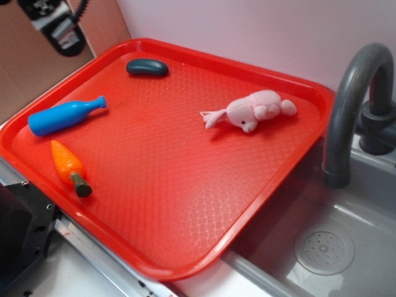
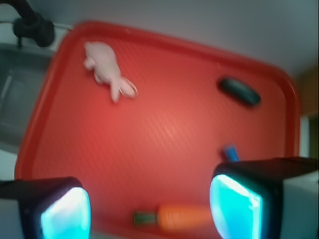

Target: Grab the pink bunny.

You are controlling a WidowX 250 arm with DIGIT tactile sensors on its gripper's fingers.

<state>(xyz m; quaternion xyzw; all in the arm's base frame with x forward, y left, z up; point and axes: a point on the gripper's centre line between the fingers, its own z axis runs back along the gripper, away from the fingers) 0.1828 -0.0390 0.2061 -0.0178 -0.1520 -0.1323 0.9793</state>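
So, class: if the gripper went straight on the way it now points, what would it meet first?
Probably the bare red tray: the open gripper points there, between carrot and pink bunny; depth is unclear.

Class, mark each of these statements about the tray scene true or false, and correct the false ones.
1. The pink bunny lies on the red tray. True.
2. The gripper is shut on the bunny. False: its fingers stand apart with nothing between them, well away from the bunny.
3. The toy carrot lies beside the blue bottle. True.
4. The dark green oval toy sits in the sink. False: it lies on the tray, near the back rim.
5. The bunny touches the carrot. False: they are at opposite sides of the tray, with bare tray between them.
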